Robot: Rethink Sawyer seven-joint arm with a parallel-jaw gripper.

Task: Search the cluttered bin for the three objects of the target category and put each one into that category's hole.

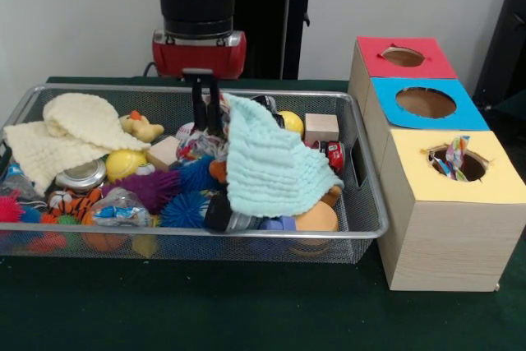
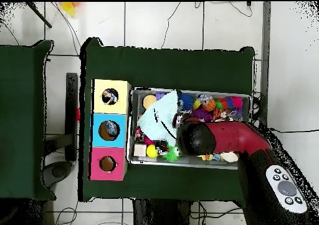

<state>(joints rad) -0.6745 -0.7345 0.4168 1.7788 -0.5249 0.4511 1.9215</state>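
The wire-mesh bin [image 1: 366, 178] is full of toys; it also shows in the overhead view [image 2: 187, 90]. My gripper [image 1: 205, 129] reaches down into the bin's far middle, its jaws close together on a white dotted wrapper [image 1: 193, 144], just left of the mint cloth [image 1: 271, 166]. Another dotted wrapper [image 1: 453, 156] sticks out of the yellow box's hole [image 2: 110, 96]. A light-blue and white packet [image 1: 120, 210] lies at the bin's near left. In the overhead view the arm [image 2: 224, 138] hides the gripper.
Three boxes stand right of the bin: red [image 1: 440, 59], blue [image 1: 464, 108], yellow [image 1: 501, 182]. A cream cloth [image 1: 66, 133] covers the bin's far left. Spiky balls [image 1: 156, 187], a yellow ball [image 1: 123, 162], a wooden cube [image 1: 320, 127] and a tin [image 1: 80, 175] crowd the bin.
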